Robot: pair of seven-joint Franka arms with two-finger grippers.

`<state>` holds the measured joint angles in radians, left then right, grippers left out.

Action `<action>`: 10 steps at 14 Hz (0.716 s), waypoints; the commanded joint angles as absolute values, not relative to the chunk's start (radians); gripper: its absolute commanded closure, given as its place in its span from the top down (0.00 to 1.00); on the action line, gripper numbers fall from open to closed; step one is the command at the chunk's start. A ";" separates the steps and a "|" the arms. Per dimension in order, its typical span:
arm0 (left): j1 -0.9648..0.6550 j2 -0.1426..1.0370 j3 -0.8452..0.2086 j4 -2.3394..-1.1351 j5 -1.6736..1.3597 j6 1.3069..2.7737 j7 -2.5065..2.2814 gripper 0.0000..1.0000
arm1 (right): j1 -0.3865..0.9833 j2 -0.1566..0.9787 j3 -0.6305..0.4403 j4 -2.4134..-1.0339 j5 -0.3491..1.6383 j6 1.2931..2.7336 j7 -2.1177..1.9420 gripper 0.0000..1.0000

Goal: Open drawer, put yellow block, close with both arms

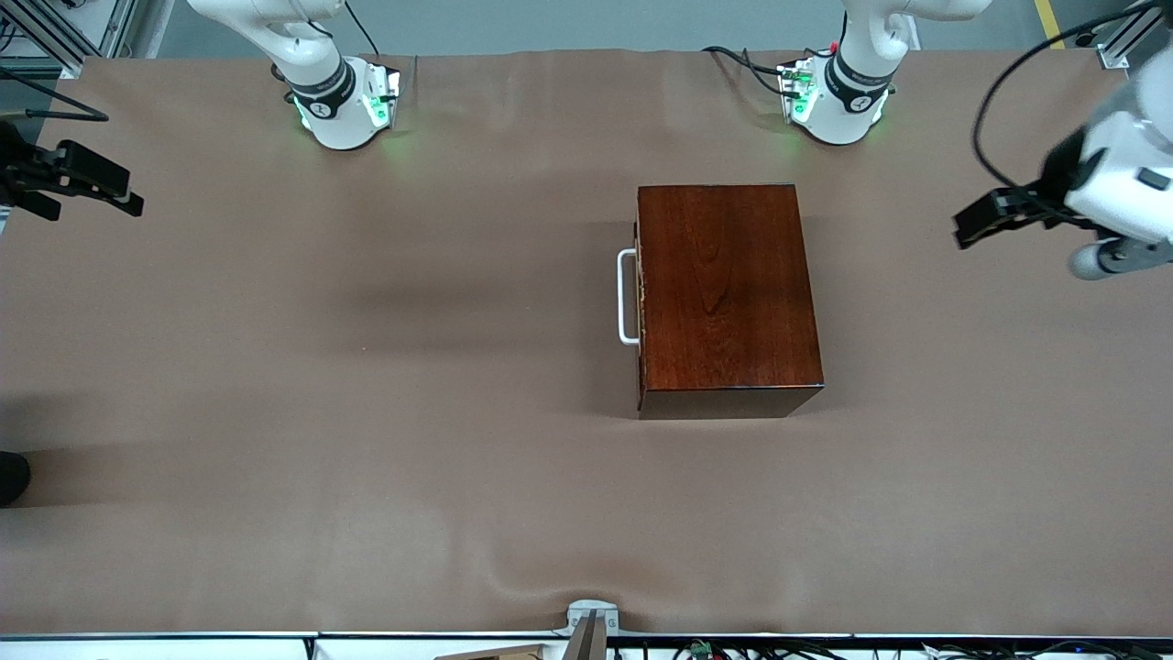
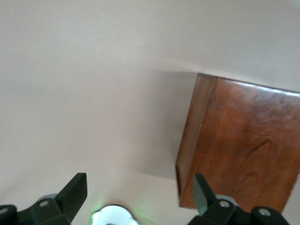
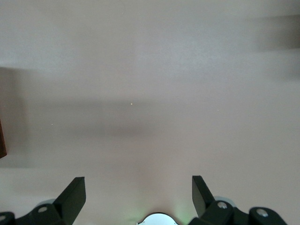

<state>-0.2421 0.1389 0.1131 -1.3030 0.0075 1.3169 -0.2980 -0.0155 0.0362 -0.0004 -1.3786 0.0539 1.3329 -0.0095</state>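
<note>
a wide brown table cover is spanning the whole workspace, lightly rippled along the edge nearest the front camera, with soft shadows lying across its middle. grey floor and bits of aluminium framing are showing past the corners at the robots' end; cables and a small metal bracket are sitting along the near edge.

the left gripper is hanging in the air over the left arm's end of the table, its fingers spread wide with nothing between them. the right gripper is hanging over the right arm's end of the table, jaws likewise wide apart and empty; its fingers are framing bare cover only.

outward from the grippers, the wooden box is sitting on the cover near the middle, somewhat toward the left arm's end, well apart from both grippers. the drawer is pushed in flush with the box, its front turned toward the right arm's end, and the white handle is standing out from that front.

the two green-lit bases are standing along the robots' edge of the table.

view differences: the front view alone is showing the handle and both arms. the left wrist view is catching one corner of the box top and a side wall, no handle. the right wrist view is showing almost nothing but cover, with a thin dark red sliver of the box at its margin. the yellow block is not appearing in any view.
</note>
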 commanded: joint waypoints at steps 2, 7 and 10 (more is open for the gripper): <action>-0.207 0.026 0.103 -1.500 -0.005 1.400 -0.241 1.00 | -0.012 0.015 0.005 -1.399 0.000 1.341 -0.023 1.00; -0.190 -0.152 0.103 -1.747 0.002 1.540 -0.152 1.00 | -0.020 0.018 0.005 -1.399 0.002 1.338 -0.021 1.00; -0.190 -0.205 0.103 -1.776 0.006 1.542 -0.118 1.00 | -0.020 0.018 0.006 -1.401 0.006 1.338 -0.021 1.00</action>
<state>-0.2028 -0.1348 0.1127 -1.7133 0.0073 1.5130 -0.1522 -0.0149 0.0362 0.0004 -1.3820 0.0189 1.3329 -0.0113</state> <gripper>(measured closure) 0.000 0.000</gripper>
